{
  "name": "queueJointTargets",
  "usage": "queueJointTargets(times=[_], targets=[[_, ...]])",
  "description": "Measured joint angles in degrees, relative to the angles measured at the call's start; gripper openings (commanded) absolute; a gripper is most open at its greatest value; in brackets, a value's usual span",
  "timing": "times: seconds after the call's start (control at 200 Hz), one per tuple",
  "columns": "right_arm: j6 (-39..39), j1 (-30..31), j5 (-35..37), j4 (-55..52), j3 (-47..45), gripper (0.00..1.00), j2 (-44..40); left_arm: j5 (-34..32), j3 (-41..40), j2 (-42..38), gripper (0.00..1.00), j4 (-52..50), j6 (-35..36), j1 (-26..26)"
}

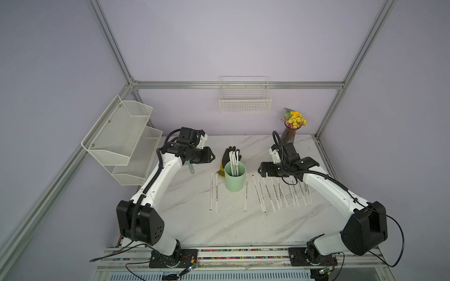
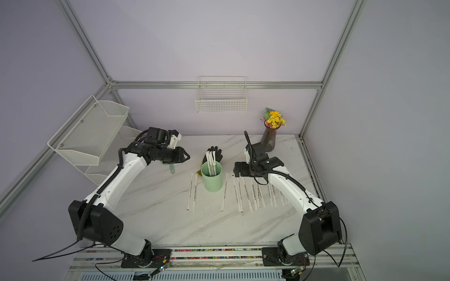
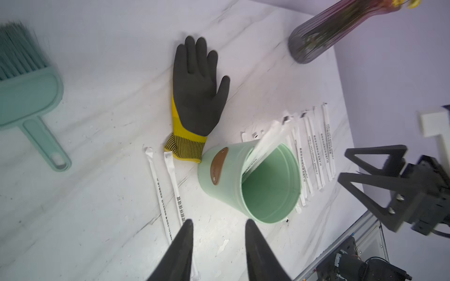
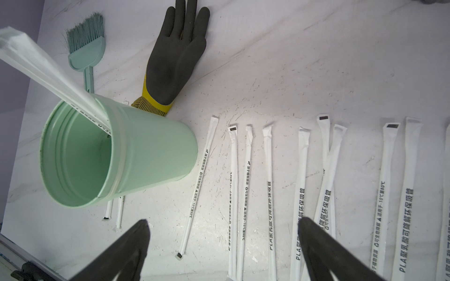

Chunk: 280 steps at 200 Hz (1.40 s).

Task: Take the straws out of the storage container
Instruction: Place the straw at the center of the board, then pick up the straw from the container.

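Already out: most straws (image 1: 246,192), flat at cup's (image 1: 234,183) 3 and 9 o'clock.
Left inside: small bunch (image 1: 233,161).
Left gripper (image 3: 219,222): jaws partly apart, empty.
Right gripper (image 4: 224,220): jaws wide, empty.

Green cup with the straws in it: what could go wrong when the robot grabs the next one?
1. The straws in the cup lean bunched together toward its far side, so a tool might pull several at once.
2. Neither the left tool nor the right tool holds the cup; a sideways tug could tip it.
3. Laid-out straws lie close beside it and might get swept.
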Motion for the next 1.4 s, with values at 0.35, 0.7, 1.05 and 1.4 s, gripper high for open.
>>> queueJointTargets(times=[0.35, 0.7, 1.05, 1.4], targets=[[0.5, 0.0, 0.0, 0.0, 1.0, 0.97, 0.0, -0.3, -5.4, 2.9, 0.37, 9.4, -1.2, -6.4], [0.5, 0.0, -0.1, 0.0, 1.0, 0.97, 0.1, -2.1, -2.8, 7.7, 0.38, 10.8, -1.3, -8.5], [0.5, 0.0, -0.1, 0.0, 1.0, 0.97, 0.2, -3.6, 0.4, 10.7, 0.38, 10.7, -1.2, -8.6], [0.5, 0.0, -0.1, 0.0, 1.0, 0.97, 0.8, -3.8, 4.0, 14.8, 0.35, 10.2, -0.8, -8.9]])
